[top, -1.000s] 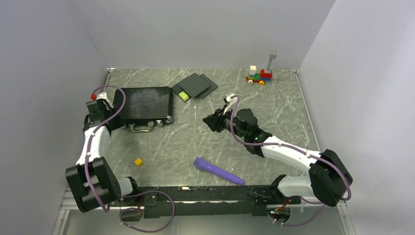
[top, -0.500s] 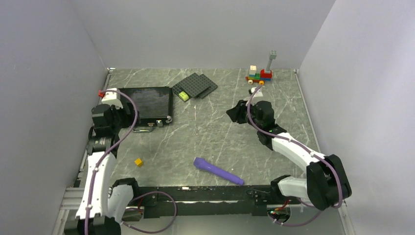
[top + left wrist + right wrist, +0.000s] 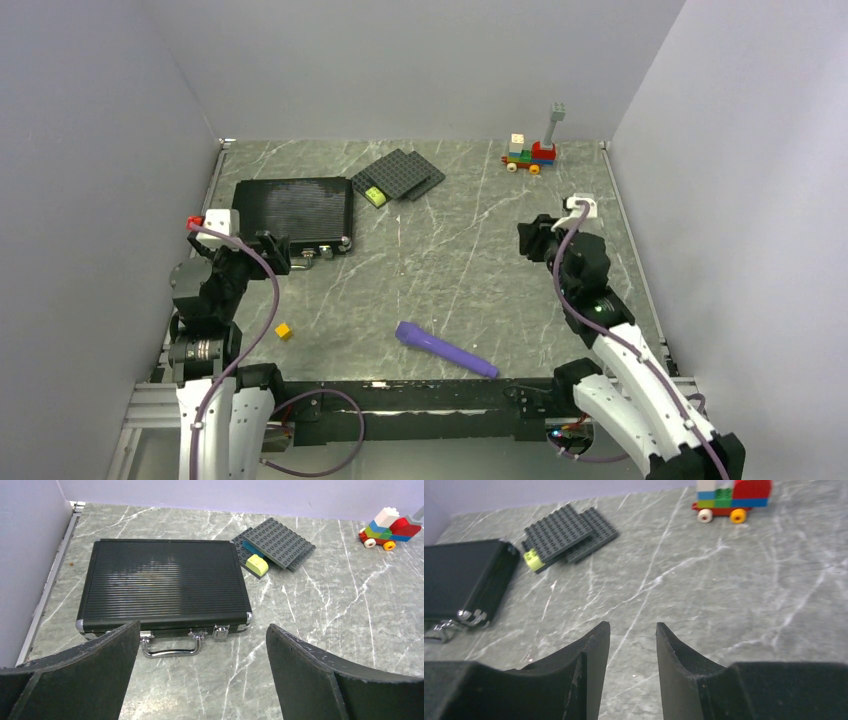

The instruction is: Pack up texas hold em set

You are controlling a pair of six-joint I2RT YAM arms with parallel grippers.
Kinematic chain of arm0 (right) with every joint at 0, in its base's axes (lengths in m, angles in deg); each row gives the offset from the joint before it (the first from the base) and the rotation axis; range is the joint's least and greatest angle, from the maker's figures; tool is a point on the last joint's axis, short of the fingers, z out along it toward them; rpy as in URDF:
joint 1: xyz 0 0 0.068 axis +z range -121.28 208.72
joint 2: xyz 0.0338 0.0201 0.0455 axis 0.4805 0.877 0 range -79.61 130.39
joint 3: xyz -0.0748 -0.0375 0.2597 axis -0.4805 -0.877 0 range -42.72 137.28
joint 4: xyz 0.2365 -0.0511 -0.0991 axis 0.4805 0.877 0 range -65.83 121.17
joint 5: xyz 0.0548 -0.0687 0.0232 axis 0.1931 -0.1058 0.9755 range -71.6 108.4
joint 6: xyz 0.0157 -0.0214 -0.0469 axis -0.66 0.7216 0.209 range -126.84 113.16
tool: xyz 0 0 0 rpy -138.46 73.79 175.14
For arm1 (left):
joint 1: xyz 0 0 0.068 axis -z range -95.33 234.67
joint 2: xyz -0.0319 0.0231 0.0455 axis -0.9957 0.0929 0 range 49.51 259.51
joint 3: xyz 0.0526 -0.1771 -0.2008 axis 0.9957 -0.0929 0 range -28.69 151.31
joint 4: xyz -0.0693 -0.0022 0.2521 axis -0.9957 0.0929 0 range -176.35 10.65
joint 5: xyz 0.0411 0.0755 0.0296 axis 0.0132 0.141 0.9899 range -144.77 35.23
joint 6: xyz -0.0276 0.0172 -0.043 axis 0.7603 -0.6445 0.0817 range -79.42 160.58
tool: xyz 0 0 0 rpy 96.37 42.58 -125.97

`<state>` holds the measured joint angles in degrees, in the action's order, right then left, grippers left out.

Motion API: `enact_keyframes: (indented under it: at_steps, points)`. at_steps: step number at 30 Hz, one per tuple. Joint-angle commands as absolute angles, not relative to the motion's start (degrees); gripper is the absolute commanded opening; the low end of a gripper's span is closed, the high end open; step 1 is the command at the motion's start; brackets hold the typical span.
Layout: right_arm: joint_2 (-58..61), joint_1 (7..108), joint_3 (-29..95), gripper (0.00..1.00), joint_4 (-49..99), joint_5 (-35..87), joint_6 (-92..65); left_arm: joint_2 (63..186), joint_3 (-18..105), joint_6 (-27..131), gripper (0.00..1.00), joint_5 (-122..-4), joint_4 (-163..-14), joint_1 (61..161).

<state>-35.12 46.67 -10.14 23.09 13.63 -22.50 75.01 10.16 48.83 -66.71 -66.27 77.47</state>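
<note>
The black ribbed case (image 3: 293,212) lies shut and flat at the back left of the table, its silver handle (image 3: 170,650) and latch (image 3: 220,631) facing the near edge. My left gripper (image 3: 262,250) hovers just in front of the handle side. It is wide open and touches nothing; the case (image 3: 162,585) fills part of the left wrist view beyond its fingertips (image 3: 125,640). My right gripper (image 3: 530,237) hangs over bare table at the right, far from the case (image 3: 464,577). Its jaws stand a narrow gap apart with nothing between them.
Dark grey studded plates (image 3: 400,175) with a yellow-green brick (image 3: 375,195) lie just right of the case. A brick toy train (image 3: 530,155) stands at the back right. A purple cylinder (image 3: 445,350) and a small yellow cube (image 3: 284,331) lie near the front. Walls close three sides.
My left gripper has risen from the case's left end and opened wide. The right arm has swung from the table's middle to the right, its jaws parting slightly.
</note>
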Motion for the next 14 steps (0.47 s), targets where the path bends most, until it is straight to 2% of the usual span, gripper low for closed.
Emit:
enact_keyframes:
  at_steps: [1, 14]
  points:
    - [-41.6, 46.5, -12.5, 0.44, 25.2, 5.6, -18.2, 74.1, 10.0, 49.2, 0.99, -68.6, -65.0, 78.1]
    - [-44.1, 46.5, -12.0, 0.46, 26.6, 6.3, -18.1, 72.4, 10.4, 48.3, 0.99, -67.8, -64.3, 80.1]
